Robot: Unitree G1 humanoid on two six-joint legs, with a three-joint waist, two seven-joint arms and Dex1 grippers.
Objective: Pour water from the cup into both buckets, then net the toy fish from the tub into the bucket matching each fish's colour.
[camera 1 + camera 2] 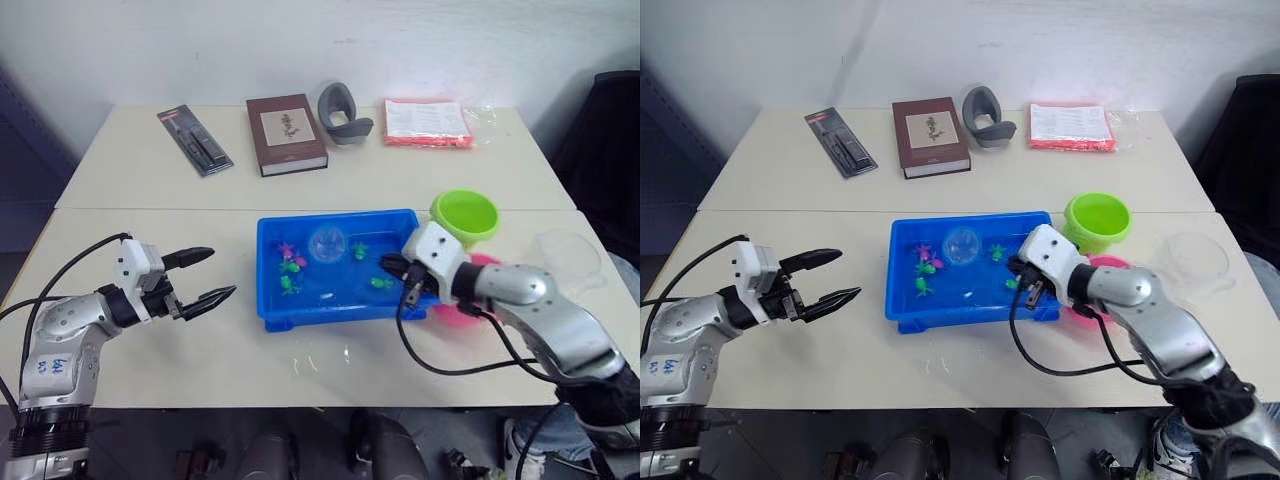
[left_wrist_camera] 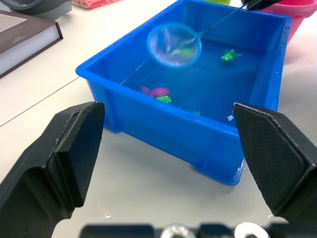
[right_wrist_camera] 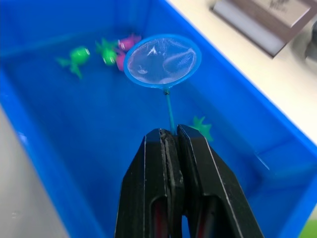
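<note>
Both head views look forward and down over the whole counter [image 1: 300, 180]. Each wrist view sits close, facing the tub [image 2: 148, 116] from opposite ends, sharing its inside.

— How's the light on your end?

— Even and fairly bright from overhead, I'd say; the pale surface [image 1: 300, 180] shows only soft shadows. Small glints sit on the water in the tub [image 1: 338, 300].

— Any blur?

— In my right wrist view the pincer [image 3: 172, 144] is soft up close, and the fish [image 3: 74, 57] look smeared, perhaps by water. The left wrist fingers [image 2: 64, 153] bulge at the edges.
</note>
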